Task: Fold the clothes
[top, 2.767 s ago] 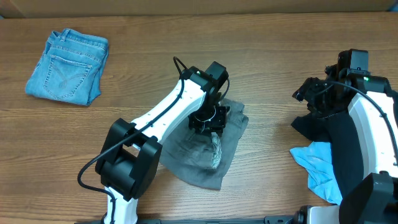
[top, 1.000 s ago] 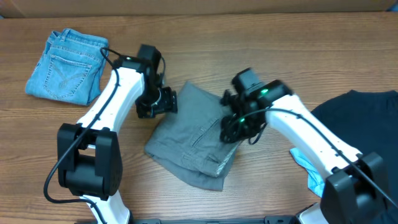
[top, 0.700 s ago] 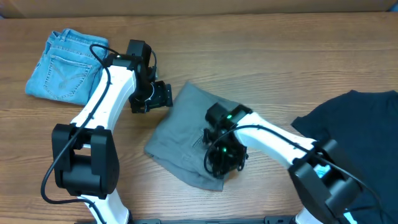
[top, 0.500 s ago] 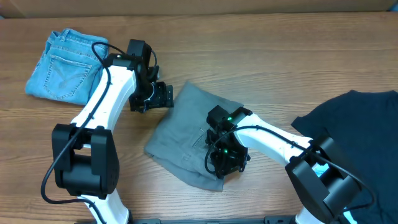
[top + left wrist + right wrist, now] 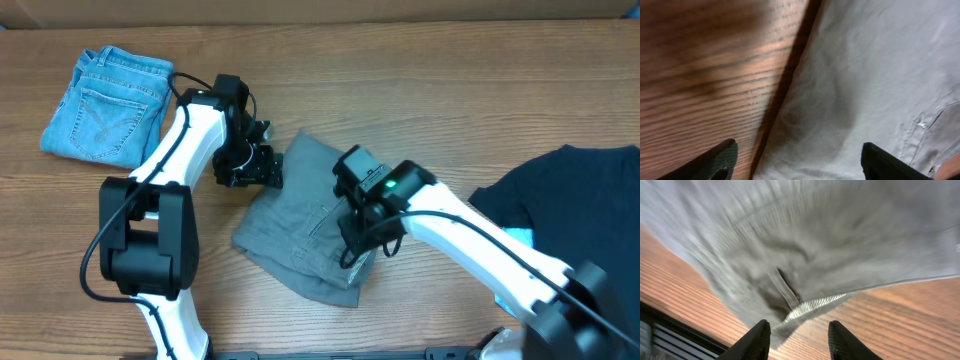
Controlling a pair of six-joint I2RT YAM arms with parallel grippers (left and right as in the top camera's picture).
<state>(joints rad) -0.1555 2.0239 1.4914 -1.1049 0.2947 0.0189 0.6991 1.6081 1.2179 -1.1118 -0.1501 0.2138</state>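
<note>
Overhead: 1 wood table (image 5: 450, 90) with 3 garments and 1 scrap on it. 1 grey shorts (image 5: 300, 225) lies mid-table, folded into a rough slanted rectangle. 1 jeans (image 5: 108, 105) sits folded far left, well apart from the shorts. 1 navy shirt (image 5: 575, 210) is spread at the right edge, with 1 light-blue cloth (image 5: 520, 238) peeking out beside it. There are 2 arms. The left arm rises from the near-left, its wrist bent right, and the left gripper (image 5: 258, 165) is at the shorts' far-left edge. The right arm stretches diagonally from the near-right corner, and the right gripper (image 5: 362, 240) points down over the shorts' right side.

Left wrist: 2 dark fingertips are spread wide at the bottom corners, nothing pinched. Grey fabric and its edge on the wood lie between them. 1 seam shows at the right.

Right wrist: blurred. 2 dark fingertips stand apart with a moderate gap, gripping nothing. The shorts lie on the table below them, with 1 pale waistband (image 5: 812, 307) strip at the lower edge and bare wood beneath.
</note>
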